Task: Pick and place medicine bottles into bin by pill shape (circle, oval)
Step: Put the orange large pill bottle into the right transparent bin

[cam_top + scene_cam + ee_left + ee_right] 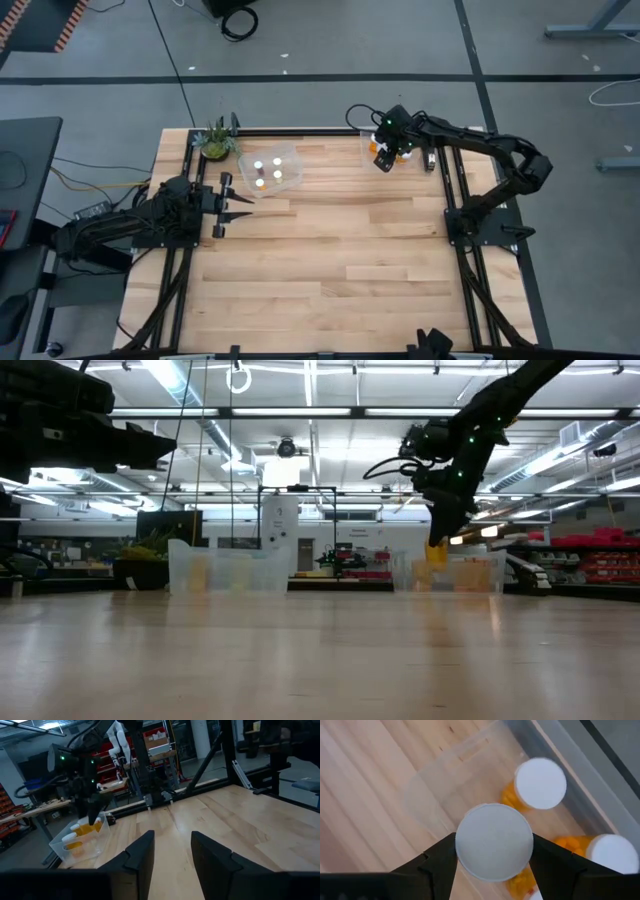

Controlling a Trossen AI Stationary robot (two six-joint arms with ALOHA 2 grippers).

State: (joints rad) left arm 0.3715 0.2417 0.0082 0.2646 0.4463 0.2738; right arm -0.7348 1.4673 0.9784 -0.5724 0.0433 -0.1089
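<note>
Right now the orange medicine bottle (494,842) with the round white cap is pinched between the two dark fingers of the right gripper (492,857). It hangs just above the clear bin on the right (372,143), near the back edge of the table (340,250). Three more orange bottles (540,785) with white caps lie inside that bin, close under the held one. One is near the bin's wall and the others show only partly.

Another clear bin (270,171) sits near the back left of the table. Small bottles with white caps (268,172) stand inside it. A little green plant (215,140) stands just beside this bin, at the back left corner.

The right arm reaches from its base on the right side, bends, and points its gripper down over the bin. The left gripper (232,203) waits raised on the left side, with its fingers spread apart and nothing in them. It points toward the middle of the table.

Most of the wooden table top is bare boards, from the middle to the front edge.
</note>
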